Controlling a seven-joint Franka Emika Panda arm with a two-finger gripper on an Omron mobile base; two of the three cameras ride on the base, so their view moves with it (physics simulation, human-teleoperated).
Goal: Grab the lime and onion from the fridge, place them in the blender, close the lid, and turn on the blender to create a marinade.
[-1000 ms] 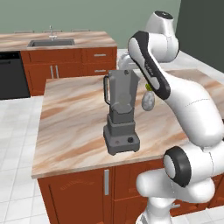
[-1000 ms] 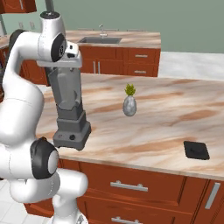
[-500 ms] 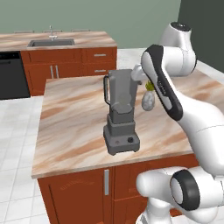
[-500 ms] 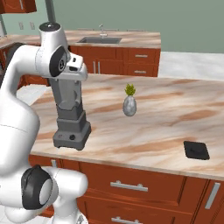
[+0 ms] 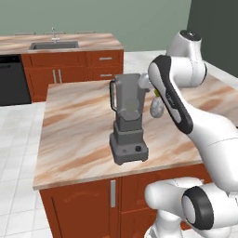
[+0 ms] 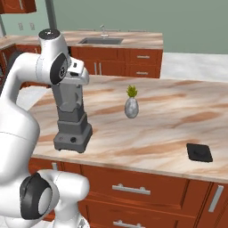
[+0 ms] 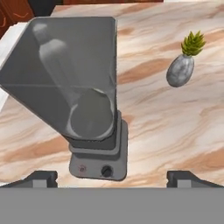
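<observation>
Jaws spread wide and empty, gripper (image 7: 112, 177) hovering above the open blender (image 7: 89, 100) on the island counter (image 7: 175, 127). Its jar looks empty; the lid (image 6: 199, 152) lies well apart. Dropping lower risks knocking the jar or the nearby vase (image 7: 180, 70).

Open blender (image 7: 83, 92) jar, vase (image 7: 180, 70) aside

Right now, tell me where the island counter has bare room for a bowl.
Free: the stretch between the vase and the lid, and the counter left of the blender. Crowded: around the blender jar, where the open gripper hangs.
</observation>
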